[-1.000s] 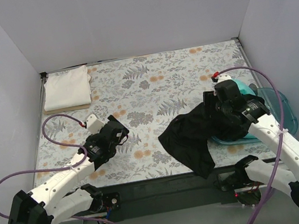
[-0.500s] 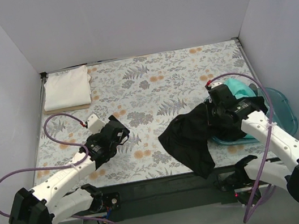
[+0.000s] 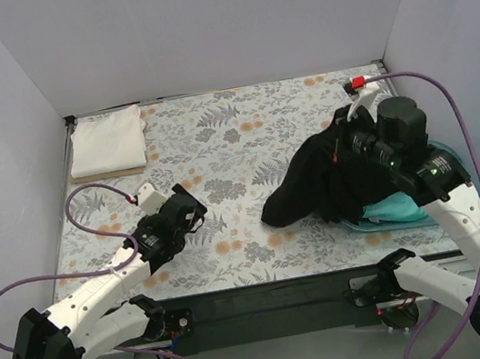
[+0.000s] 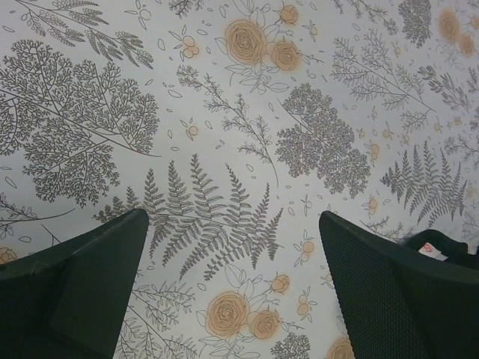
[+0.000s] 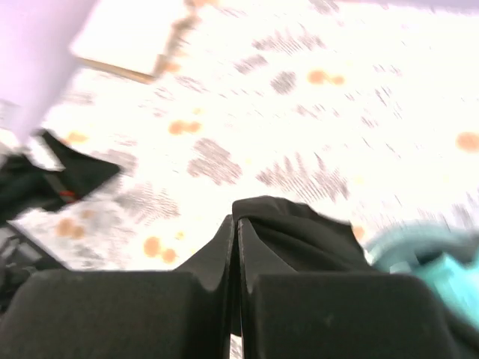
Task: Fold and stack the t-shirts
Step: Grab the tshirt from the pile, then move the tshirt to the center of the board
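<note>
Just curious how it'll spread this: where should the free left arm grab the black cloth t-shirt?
Probably the low left corner of the black cloth t-shirt, approached from the left over the floral table cover. The right end effector pinches its raised top, so that corner lies nearest the open left end effector.

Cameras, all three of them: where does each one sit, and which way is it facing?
Top external: fixed above and behind the bases, looking down on the floral cover; both arms show.
Left wrist: on the left arm, looking down at the cover, framed by the open left gripper.
Right wrist: on the right arm, looking across the cover toward the far left corner; right gripper shut on the black shirt.
Shared: top and right wrist both show the black shirt, folded white shirt and teal shirt.
</note>
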